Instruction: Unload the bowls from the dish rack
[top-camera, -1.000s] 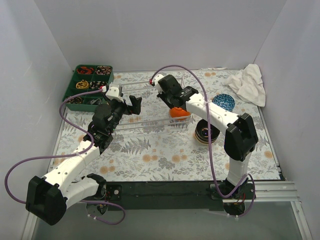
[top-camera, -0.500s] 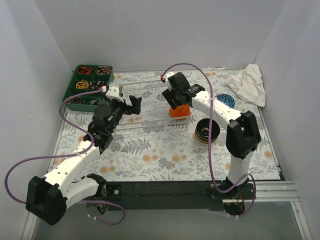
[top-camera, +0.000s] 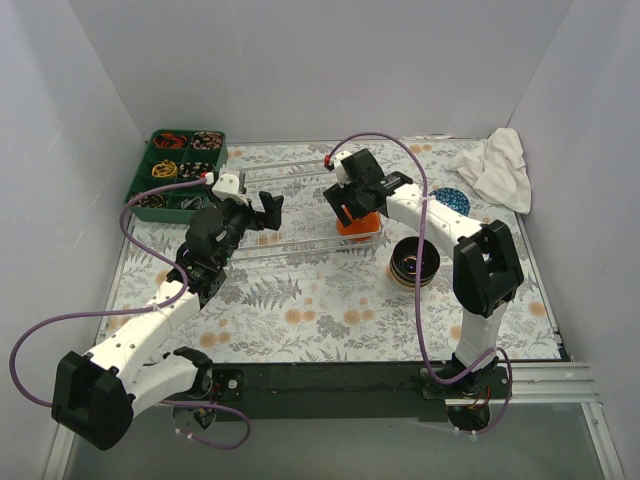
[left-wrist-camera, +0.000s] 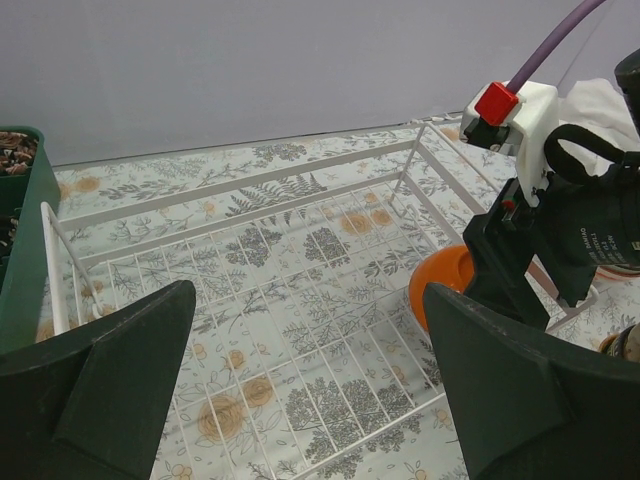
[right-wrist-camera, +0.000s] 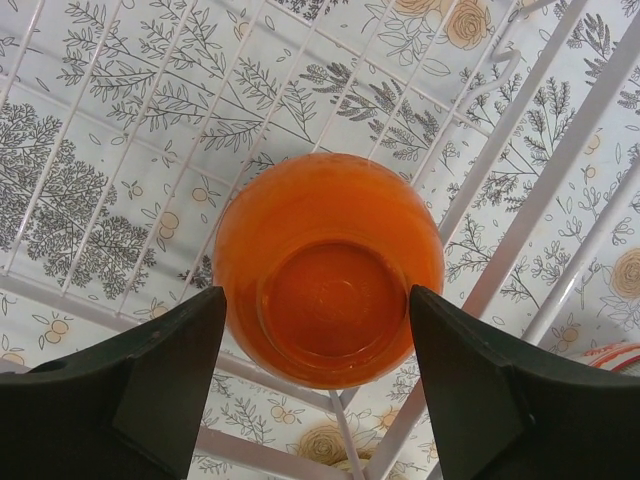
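Note:
An orange bowl (top-camera: 357, 224) sits in the right end of the white wire dish rack (top-camera: 300, 250); no other bowl shows inside it. My right gripper (top-camera: 350, 203) hangs directly over that bowl. In the right wrist view the orange bowl (right-wrist-camera: 328, 268) lies between the open fingers (right-wrist-camera: 125, 390), whose tips overlap its edges. My left gripper (left-wrist-camera: 315, 390) is open over the rack's (left-wrist-camera: 250, 190) bare middle, with the orange bowl (left-wrist-camera: 440, 290) to its right. A stack of bowls (top-camera: 413, 262) and a blue-inside bowl (top-camera: 450, 203) rest on the table right of the rack.
A green compartment tray (top-camera: 180, 170) of small items stands at the back left. A crumpled white cloth (top-camera: 495, 165) lies at the back right. A red-patterned bowl's rim (right-wrist-camera: 610, 355) shows just outside the rack's wire (right-wrist-camera: 517, 225).
My right gripper has gone from shut to open and shifted slightly right, now centred over the orange bowl. The left arm has not moved.

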